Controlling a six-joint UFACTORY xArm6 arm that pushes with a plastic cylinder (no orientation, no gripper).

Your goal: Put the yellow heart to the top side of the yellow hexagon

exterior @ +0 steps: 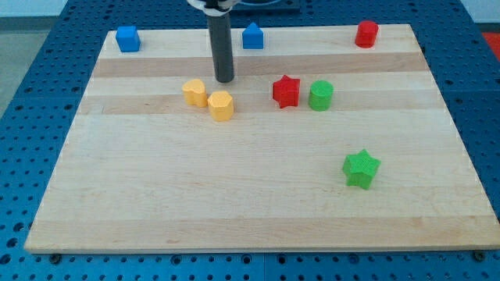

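Observation:
The yellow heart [194,92] lies on the wooden board [250,203], left of centre in the upper half. The yellow hexagon [221,105] sits just to its lower right, almost touching it. My tip [225,80] stands a short way toward the view's top from the hexagon and to the upper right of the heart. It touches neither block.
A red star [286,90] and a green cylinder [320,95] sit right of the tip. A green star [361,168] lies at lower right. A blue cube [127,38], another blue block [252,36] and a red block [366,33] line the top edge.

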